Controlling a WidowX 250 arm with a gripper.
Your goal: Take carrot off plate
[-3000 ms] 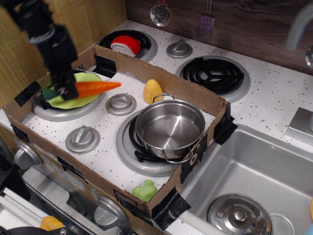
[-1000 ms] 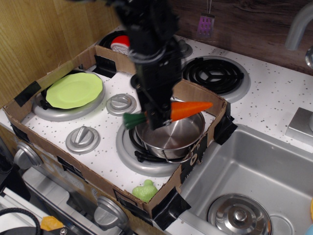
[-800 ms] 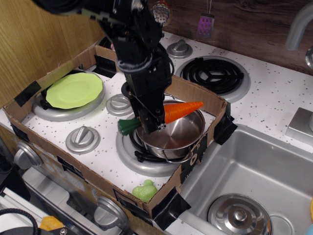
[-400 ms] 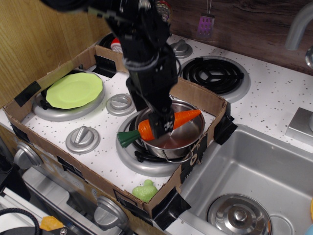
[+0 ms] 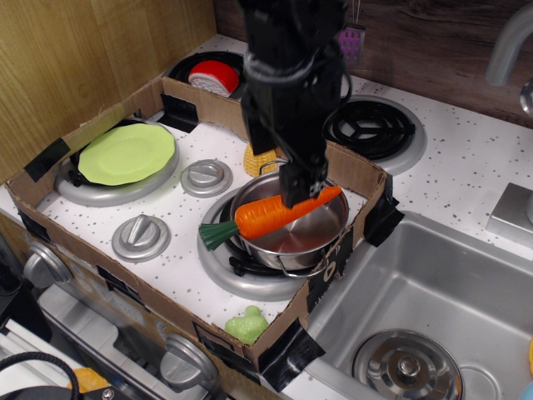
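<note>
The orange carrot (image 5: 279, 212) lies tilted across the rim of the silver pot (image 5: 321, 241), with its green top (image 5: 214, 235) sticking out over the pot's left side. The lime-green plate (image 5: 125, 152) sits bare on the front-left burner. My gripper (image 5: 301, 190) hangs just above the carrot's thin end. Its fingers are apart and hold nothing.
A yellow corn cob (image 5: 256, 159) is partly hidden behind my arm. A low cardboard wall (image 5: 360, 173) rings the stove. A green toy (image 5: 247, 325) lies at the front edge and a red-and-white toy (image 5: 214, 77) at the back. The sink (image 5: 433, 292) with a lid (image 5: 406, 367) is on the right.
The carrot was carried from the plate to the pot, lowered onto its rim and let go. My gripper has since lifted and shifted right and back.
</note>
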